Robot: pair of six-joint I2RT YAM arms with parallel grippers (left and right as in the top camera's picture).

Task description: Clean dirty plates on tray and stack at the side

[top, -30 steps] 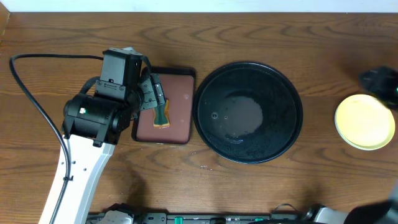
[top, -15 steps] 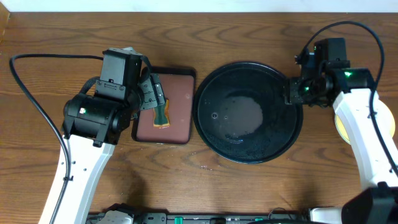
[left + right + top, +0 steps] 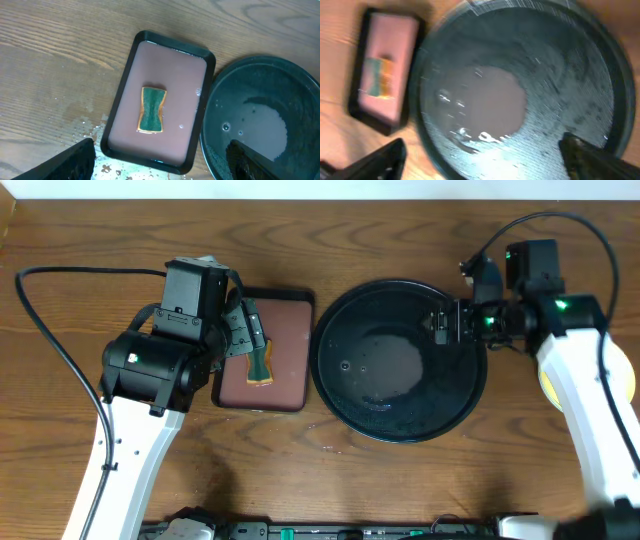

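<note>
black tray (image 3: 345, 405) now has right gripper (image 3: 440, 327) spread wide over it

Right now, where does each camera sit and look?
Overhead: fixed above the table, looking down; left arm and right arm show.
Left wrist: on the left arm, looking down at the sponge in the reddish-brown tray; own fingers show.
Right wrist: on the right arm, looking down into the black tray; own fingers show.
All share both trays.

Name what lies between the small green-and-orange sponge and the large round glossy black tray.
Between the sponge and the black tray, only bare floor of the reddish-brown rectangular tray and its dark rim, seen in the left wrist view.
</note>
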